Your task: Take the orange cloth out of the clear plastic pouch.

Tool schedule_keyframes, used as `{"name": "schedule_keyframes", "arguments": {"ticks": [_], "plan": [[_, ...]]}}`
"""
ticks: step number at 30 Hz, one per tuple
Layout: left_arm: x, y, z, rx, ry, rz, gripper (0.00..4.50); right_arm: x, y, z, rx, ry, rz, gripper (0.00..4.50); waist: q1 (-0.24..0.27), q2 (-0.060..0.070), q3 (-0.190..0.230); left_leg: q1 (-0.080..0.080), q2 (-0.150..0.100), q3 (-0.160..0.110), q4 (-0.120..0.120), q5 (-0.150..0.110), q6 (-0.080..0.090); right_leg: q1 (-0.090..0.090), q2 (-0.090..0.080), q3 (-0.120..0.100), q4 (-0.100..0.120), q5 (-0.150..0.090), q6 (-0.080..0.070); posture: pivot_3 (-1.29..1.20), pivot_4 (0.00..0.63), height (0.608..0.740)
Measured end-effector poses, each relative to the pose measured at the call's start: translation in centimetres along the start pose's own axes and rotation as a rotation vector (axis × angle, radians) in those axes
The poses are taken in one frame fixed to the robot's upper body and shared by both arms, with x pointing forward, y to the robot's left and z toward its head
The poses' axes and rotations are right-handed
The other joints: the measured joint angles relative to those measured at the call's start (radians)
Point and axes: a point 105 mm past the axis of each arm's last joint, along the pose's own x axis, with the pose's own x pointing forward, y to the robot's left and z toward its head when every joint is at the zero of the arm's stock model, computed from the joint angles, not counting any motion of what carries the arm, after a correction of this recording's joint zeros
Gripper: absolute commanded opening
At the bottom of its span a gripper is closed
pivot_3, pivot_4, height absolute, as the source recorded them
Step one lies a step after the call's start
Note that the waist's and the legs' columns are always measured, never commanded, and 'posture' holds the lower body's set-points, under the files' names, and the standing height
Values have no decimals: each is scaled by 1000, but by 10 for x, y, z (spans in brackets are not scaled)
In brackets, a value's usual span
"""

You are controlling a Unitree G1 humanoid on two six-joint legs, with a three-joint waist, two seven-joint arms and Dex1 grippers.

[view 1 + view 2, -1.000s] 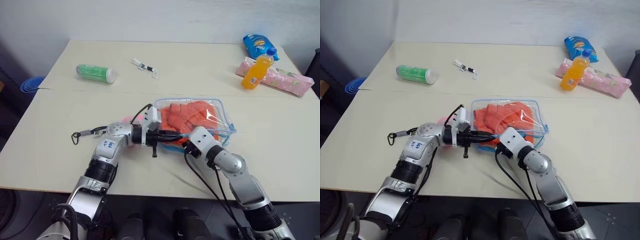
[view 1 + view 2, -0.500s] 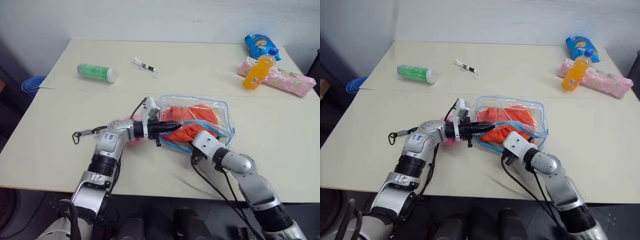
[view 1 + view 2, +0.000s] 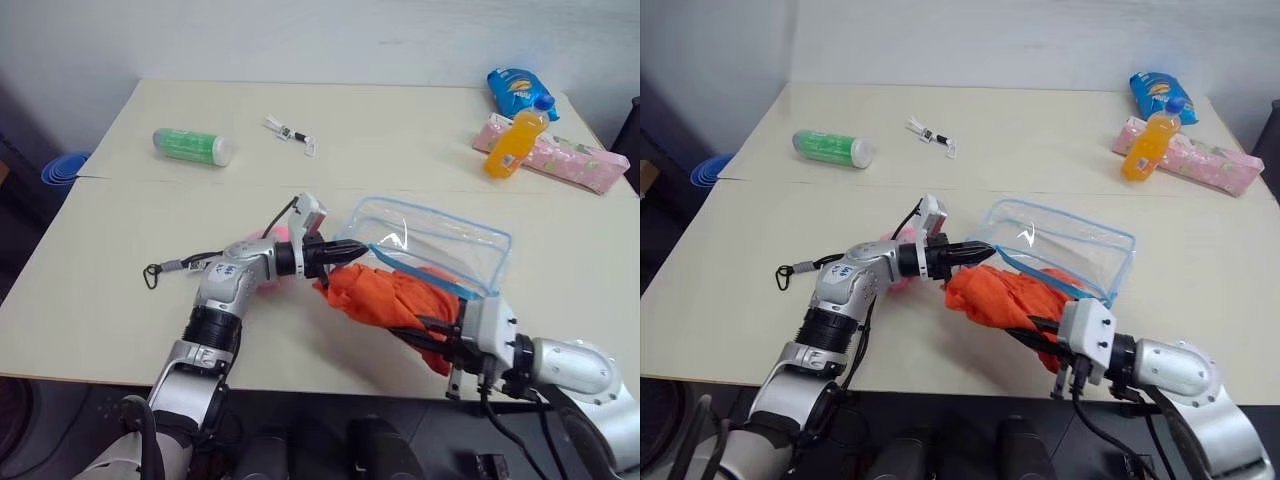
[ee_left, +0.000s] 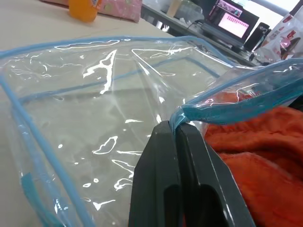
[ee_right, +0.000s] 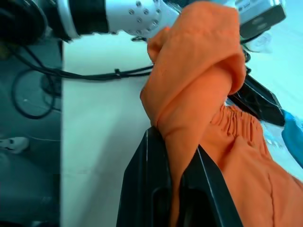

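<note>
So the left gripper (image 4: 176,130) is pressed fully together on the light-blue zipper edging of the clear plastic pouch (image 3: 440,240), right at the pouch's mouth corner. You can see it best in the left wrist view: the two black fingers (image 4: 156,179) are squeezed flat with the blue strip sticking out between the tips. The pouch is lifted up off the beige table (image 3: 120,290) at that end, its open side toward the robot, and it looks see-through empty apart from the bit of fabric at the mouth.

The right gripper (image 5: 176,142) is also clamped tight, pinching a fold of the orange cloth (image 3: 385,300). In the right wrist view the fabric bunches up and drapes over the fingertips. From the head camera, the cloth is mostly outside the pouch, stretched as a crumpled bundle between the pouch mouth and the right gripper near the front edge of the table. Its far end is still touching the blue edging, so I can't tell if it's completely clear of the opening.

Other stuff on the table, all well apart from the action: a green bottle (image 3: 193,146) lying on its side at the far left, a small metal clip (image 3: 290,133) near it, an orange drink bottle (image 3: 516,143) standing just beside a pink patterned pack (image 3: 575,160), and a blue snack bag (image 3: 516,92) at the far right corner.
</note>
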Motion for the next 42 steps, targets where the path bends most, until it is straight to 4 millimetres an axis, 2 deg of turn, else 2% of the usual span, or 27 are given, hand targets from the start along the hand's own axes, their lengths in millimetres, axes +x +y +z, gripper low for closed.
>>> {"name": "schedule_keyframes", "arguments": {"ticks": [4,10,14,19,21,22,24,27,31,33,35,38,42], "plan": [[-7,9,4,23,-17,65,0,-15,0,42,130,-105,-4,55,-1,-1,0,0,1,0,0,0,0,2,0,-1,-2,0,0,0,150,740],[-10,13,6,28,-20,98,0,-29,-13,79,303,-276,-50,55,6,-1,1,0,0,0,0,-1,2,2,0,0,-4,0,1,0,150,740],[-26,15,9,100,6,128,0,-53,-42,82,272,-250,-185,55,9,-1,1,0,0,1,0,-1,3,2,0,1,-4,1,1,0,150,740],[-45,14,3,180,52,123,0,-115,-102,92,2,-143,-497,55,22,-1,1,0,0,2,0,-2,4,2,0,1,-6,1,1,0,150,740],[-50,13,-2,206,83,114,0,-140,-120,84,-124,-46,-602,55,23,-1,1,0,0,2,0,-2,4,2,0,1,-6,1,1,0,150,740],[-53,14,-4,216,97,116,0,-153,-127,72,-196,39,-643,55,26,-1,1,0,0,2,0,-2,5,2,0,1,-6,1,1,0,150,740],[-55,15,-6,218,104,122,0,-168,-133,45,-291,197,-668,55,25,-1,1,-1,0,3,0,-3,5,2,0,2,-6,1,1,0,150,740],[-53,13,-6,223,92,113,0,-180,-131,-10,-352,384,-652,55,21,-1,1,0,0,4,0,-3,5,1,0,3,-6,1,2,0,150,740],[-47,4,-12,191,105,55,898,-181,-117,-73,-323,498,-564,0,18,0,0,1,0,5,0,-2,4,1,1,3,-4,1,1,0,150,740],[-47,-2,-15,181,113,13,1510,-181,-104,-99,-256,514,-522,520,15,0,0,1,0,5,0,-1,3,1,1,3,-4,1,1,0,150,740],[-52,-6,-13,193,124,-17,2088,-181,-94,-110,-202,518,-484,1017,10,0,0,1,1,5,0,-1,3,1,1,3,-4,1,1,0,150,740],[-78,-9,-7,222,142,-72,3019,-181,-82,-112,-158,499,-450,2063,-4,1,0,2,1,4,-1,-1,2,2,1,3,-4,1,1,0,150,740],[-115,-22,3,278,149,-199,4168,-179,-59,-96,-86,452,-399,3386,-4,3,0,2,1,3,-2,-1,2,2,1,2,-4,1,1,0,150,740]]}}
